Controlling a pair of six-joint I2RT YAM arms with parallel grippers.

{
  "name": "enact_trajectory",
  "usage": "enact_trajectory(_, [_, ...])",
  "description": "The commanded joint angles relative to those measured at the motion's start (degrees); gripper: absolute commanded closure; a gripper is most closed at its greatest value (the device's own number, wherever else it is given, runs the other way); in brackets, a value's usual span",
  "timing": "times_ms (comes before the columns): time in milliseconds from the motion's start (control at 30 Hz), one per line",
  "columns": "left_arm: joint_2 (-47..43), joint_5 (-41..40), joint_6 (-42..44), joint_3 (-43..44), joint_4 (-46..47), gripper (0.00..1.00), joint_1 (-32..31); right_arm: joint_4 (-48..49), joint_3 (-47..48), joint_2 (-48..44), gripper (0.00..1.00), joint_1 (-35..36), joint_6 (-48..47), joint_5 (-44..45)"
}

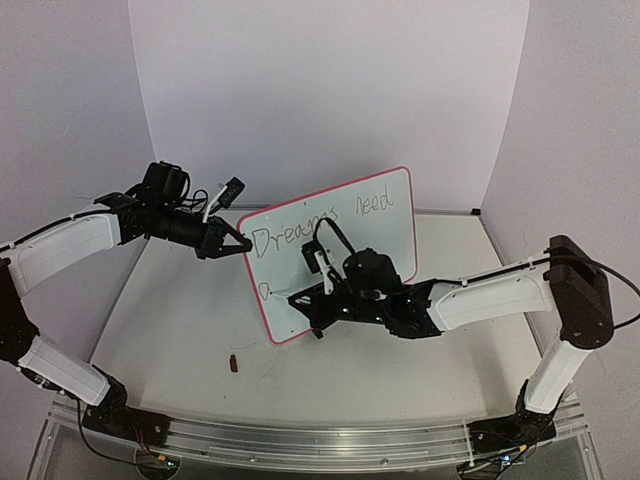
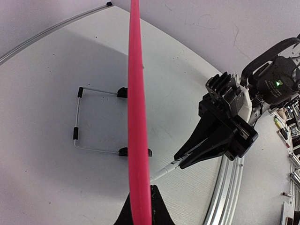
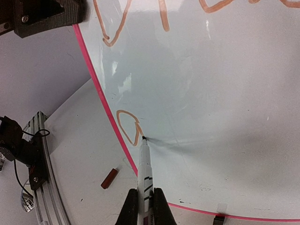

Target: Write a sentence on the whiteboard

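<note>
The whiteboard (image 1: 345, 235), glossy white in a thin red frame, stands tilted mid-table. The sentence (image 1: 320, 225) reads "Dreams need" on its top line, and a small loop (image 1: 265, 290) sits lower left. My left gripper (image 1: 240, 243) is shut on the board's left edge; in the left wrist view the red frame (image 2: 136, 93) runs edge-on into the jaws of that gripper (image 2: 140, 206). My right gripper (image 3: 145, 206) is shut on a white marker (image 3: 144, 171), whose tip touches the board beside the brownish loop (image 3: 127, 126). The right gripper (image 1: 305, 298) stands in front of the board.
A small red-brown cap (image 1: 234, 363) lies on the table in front of the board's lower left corner, also seen in the right wrist view (image 3: 108, 178). The board's wire stand (image 2: 77, 126) rests behind it. An aluminium rail (image 1: 320, 440) edges the near side. White walls enclose the table.
</note>
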Motion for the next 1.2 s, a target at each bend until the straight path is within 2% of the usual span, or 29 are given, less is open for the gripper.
enact_trajectory(0, [2.0,-1.4,0.9,-0.4,-5.3,1.0,-1.6,-0.5,0.5,1.6,1.0,-0.5,0.5,1.9])
enact_trajectory(500, [1.7,-1.5,0.9,-0.5,-5.4,1.0,-1.6,-1.2,-0.9,-3.8,1.0,-0.5,-0.8,5.0])
enact_trajectory(733, [1.7,-1.5,0.9,-0.5,-5.4,1.0,-1.7,3.2,-3.3,-7.3,1.0,-0.5,0.1,2.6])
enact_trajectory(1167, [1.6,-1.4,0.9,-0.5,-5.3,1.0,-1.7,2.9,-0.1,-3.1,1.0,-0.5,0.2,4.9])
